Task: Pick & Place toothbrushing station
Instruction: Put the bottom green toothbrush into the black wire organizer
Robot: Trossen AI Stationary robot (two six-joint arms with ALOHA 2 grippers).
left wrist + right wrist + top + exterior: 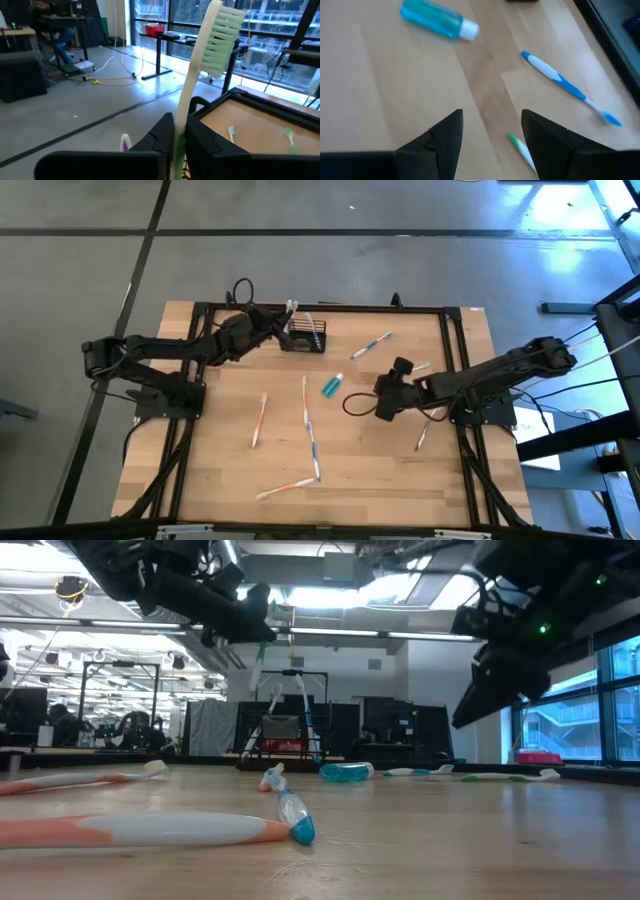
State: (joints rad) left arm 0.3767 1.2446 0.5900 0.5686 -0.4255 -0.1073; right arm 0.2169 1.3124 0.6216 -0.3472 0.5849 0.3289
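The toothbrushing station, a small black wire-mesh basket (305, 338), stands on the table's far side with toothbrushes upright in it (285, 730). My left gripper (272, 323) reaches level to the basket's left side. It is shut on a white toothbrush with green bristles (222, 37). A strip of the basket's mesh (186, 172) shows just under the fingers. My right gripper (384, 398) hangs open over the table's right half, slanting down, with nothing between its fingers (492, 145). A teal tube (332, 385) lies just to its left. My left gripper pinches the toothbrush's white handle (180, 127) between its two fingers, above the middle of its length. The fingers come level from the table's left and lie across the handle. The brush stands nearly upright, its green head (225, 35) on top, lifted clear of the table.
Loose toothbrushes lie about the table: an orange one (259, 420), a blue-and-white one (310, 425), one near the front (285, 488), a blue one (570, 87) and a green-tipped one (520, 147) close to my right gripper. A black frame (455, 340) rims the table.
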